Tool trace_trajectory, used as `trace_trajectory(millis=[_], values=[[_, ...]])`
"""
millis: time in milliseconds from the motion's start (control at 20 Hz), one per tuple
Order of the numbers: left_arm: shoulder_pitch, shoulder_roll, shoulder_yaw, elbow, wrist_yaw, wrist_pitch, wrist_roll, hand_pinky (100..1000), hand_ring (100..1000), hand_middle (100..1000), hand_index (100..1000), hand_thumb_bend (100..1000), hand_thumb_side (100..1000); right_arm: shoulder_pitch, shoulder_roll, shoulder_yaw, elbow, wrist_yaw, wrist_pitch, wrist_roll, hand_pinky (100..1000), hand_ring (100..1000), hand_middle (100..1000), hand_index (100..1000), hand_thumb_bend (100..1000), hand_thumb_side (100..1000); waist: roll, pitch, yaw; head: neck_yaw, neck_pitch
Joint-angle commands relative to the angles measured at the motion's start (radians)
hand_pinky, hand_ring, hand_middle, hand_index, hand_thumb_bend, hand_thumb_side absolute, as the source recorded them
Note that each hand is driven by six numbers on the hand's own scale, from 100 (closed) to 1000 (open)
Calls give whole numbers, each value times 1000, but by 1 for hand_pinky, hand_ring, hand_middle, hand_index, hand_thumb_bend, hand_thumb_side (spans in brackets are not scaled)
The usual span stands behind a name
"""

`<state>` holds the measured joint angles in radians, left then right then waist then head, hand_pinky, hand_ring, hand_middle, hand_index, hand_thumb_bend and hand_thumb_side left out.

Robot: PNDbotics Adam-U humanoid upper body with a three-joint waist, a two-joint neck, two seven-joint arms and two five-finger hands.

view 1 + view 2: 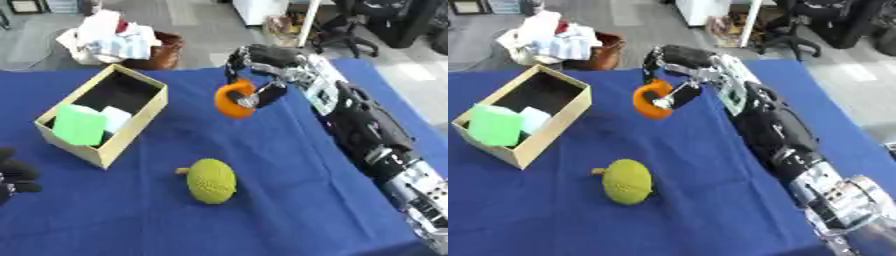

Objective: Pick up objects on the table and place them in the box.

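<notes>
Right hand (255, 82) grips one orange object (233, 99).

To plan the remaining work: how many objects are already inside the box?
2: a green block at the box's near end and a pale block beside it; others may be hidden.

The box (133, 125) stands on the left part of the table (280, 200), with two flat blocks (80, 125) in its near end — one leaning against the other. Right of the box and apart from it, the right hand (258, 75) holds a round object (233, 100) above the table's far middle. Nearer than both, a bumpy fruit (212, 181) lies on the cloth, and the left hand (16, 177) hovers at the left edge — before the box.
</notes>
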<state>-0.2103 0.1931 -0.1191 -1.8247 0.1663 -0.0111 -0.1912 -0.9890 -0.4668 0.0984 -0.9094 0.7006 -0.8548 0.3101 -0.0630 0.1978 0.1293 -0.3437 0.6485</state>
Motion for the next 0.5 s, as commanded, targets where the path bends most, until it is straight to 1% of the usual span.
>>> trace_trajectory(millis=[50,250,500], values=[[-9,8,-6,-13,1,0,-7,621,651,598,807,100,857,-71,28,-48,50,2,-52,51,730,625,384,512,100,201,6,-16,6,-11,-13],[-17,4,-13,-14,3,1,-14,621,651,598,807,100,855,-141,103,-98,121,58,-43,26,727,613,392,523,100,204,8,-11,31,-28,-18],[-29,-1,-28,-14,7,4,-28,621,651,598,807,100,859,-188,192,-153,176,210,8,-51,727,613,408,546,100,206,7,-4,67,-56,-21]])
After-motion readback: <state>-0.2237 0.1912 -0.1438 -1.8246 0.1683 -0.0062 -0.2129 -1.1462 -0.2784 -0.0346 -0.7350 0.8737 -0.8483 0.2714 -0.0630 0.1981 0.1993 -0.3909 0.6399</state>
